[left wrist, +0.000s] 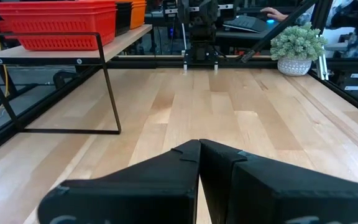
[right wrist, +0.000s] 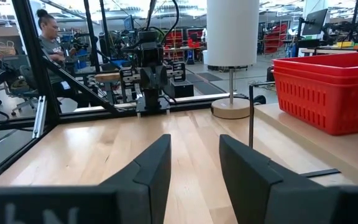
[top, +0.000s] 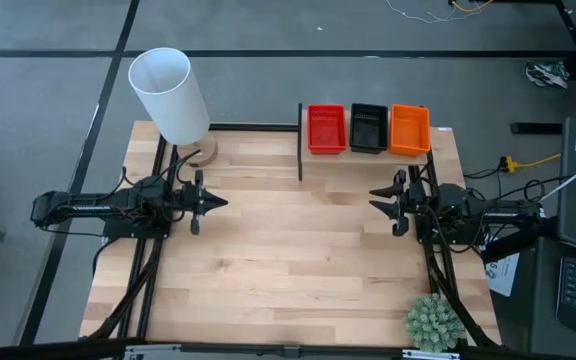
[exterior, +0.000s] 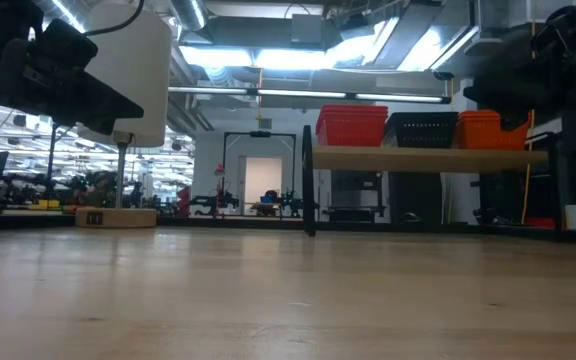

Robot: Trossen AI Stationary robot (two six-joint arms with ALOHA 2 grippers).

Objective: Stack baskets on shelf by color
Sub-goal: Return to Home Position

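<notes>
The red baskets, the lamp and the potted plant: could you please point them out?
red baskets (top: 327, 130), high view, on the top basket's mesh floor.
lamp (top: 171, 95), high view, on its white shade.
potted plant (top: 434, 322), high view, on its foliage.

Table: shelf at far edge, lamp, plant. Shelf: red baskets, black baskets, orange baskets abreast.

The light is bright and comes from above. In the high view the tabletop is evenly lit, with only weak, soft shadows beside the arms, and the white lampshade is nearly burnt out. In the low view the ceiling lights glare strongly, so the left arm is almost a black silhouette, and the wood carries a pale sheen. In the wrist views the left end effector and the right end effector look dark, with little detail.
</notes>
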